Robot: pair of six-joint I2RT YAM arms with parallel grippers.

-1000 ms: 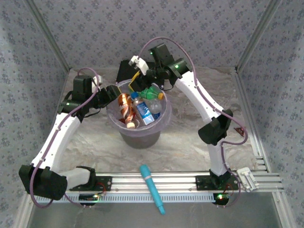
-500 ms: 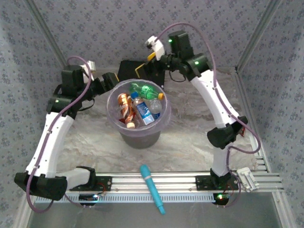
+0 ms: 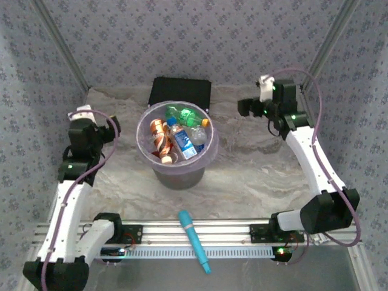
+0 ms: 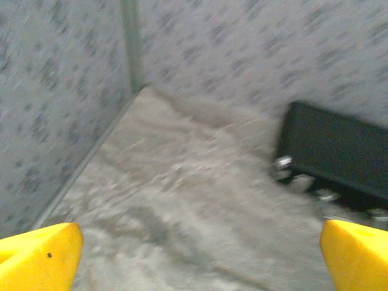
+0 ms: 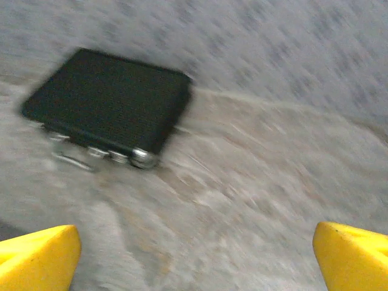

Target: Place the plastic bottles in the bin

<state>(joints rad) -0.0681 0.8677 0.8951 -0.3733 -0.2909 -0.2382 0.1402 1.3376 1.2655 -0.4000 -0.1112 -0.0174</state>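
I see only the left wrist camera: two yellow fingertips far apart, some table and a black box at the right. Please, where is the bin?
Observer: The bin stands in the middle of the table, just in front of the black box.
Operator: Are bottles inside it?
Observer: Yes, several bottles lie in it, among them a green one and an orange one.
Operator: And where is the right gripper?
Observer: The right gripper is open and empty, above the table to the right of the bin.
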